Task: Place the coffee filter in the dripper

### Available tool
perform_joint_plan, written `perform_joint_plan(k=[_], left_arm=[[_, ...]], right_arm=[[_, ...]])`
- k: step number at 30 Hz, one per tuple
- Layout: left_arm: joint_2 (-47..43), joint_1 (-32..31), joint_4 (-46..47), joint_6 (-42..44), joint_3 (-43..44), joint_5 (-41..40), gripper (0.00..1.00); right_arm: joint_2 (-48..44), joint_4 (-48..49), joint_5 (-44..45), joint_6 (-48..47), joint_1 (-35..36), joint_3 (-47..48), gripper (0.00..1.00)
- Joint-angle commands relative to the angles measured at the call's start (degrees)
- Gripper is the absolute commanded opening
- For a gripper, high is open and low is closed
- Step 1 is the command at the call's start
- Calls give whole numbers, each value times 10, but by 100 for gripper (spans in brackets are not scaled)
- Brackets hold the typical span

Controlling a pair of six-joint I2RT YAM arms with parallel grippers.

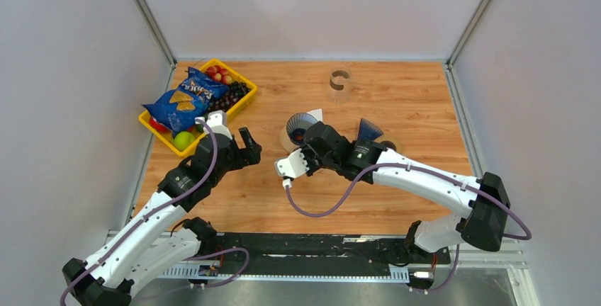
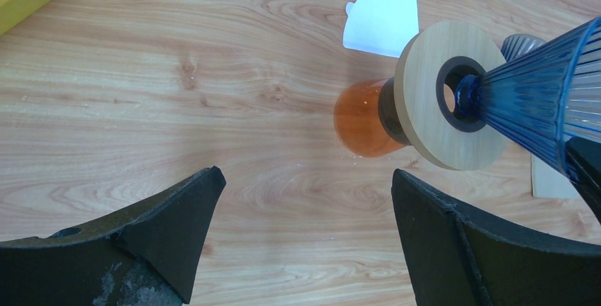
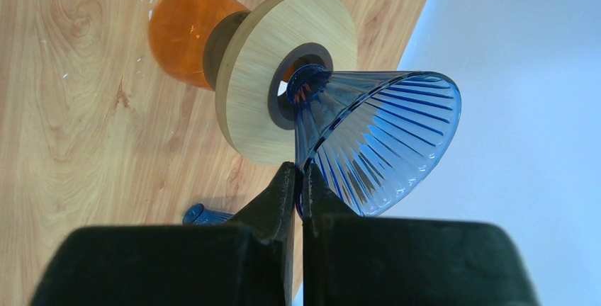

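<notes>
A blue ribbed glass dripper (image 1: 300, 123) has its spout in the hole of a wooden ring (image 3: 259, 100) on an amber carafe (image 3: 181, 33). My right gripper (image 3: 298, 175) is shut on the dripper's wall (image 3: 383, 136), one finger inside and one outside. A white coffee filter (image 2: 380, 17) lies flat on the table just behind the carafe; it also shows in the top view (image 1: 315, 114). My left gripper (image 2: 305, 228) is open and empty, high over bare wood, left of the carafe (image 2: 361, 118) and dripper (image 2: 538, 100).
A second blue dripper (image 1: 368, 129) lies on the table right of the carafe. A yellow basket (image 1: 244, 103) with a chips bag and fruit stands at the back left. A clear glass (image 1: 339, 83) stands at the back centre.
</notes>
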Motion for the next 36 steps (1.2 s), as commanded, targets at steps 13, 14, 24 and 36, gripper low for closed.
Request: perform_joint_plan(k=[13,14,24,36], left_arm=[[7,-1,3,1,4,-14,100],[6,-1,1,0,4,-17,100],[4,-1,-4,2,7,-20,100],[15,-1,13,23,68,2,100]], right_arm=[[15,14,-28,-20,-9,22,10],[15,15,-28,-20,-9,22,11],[11,13,-41,-18,-9,24,33],[-72,17,-179,-24,-10,70,99]])
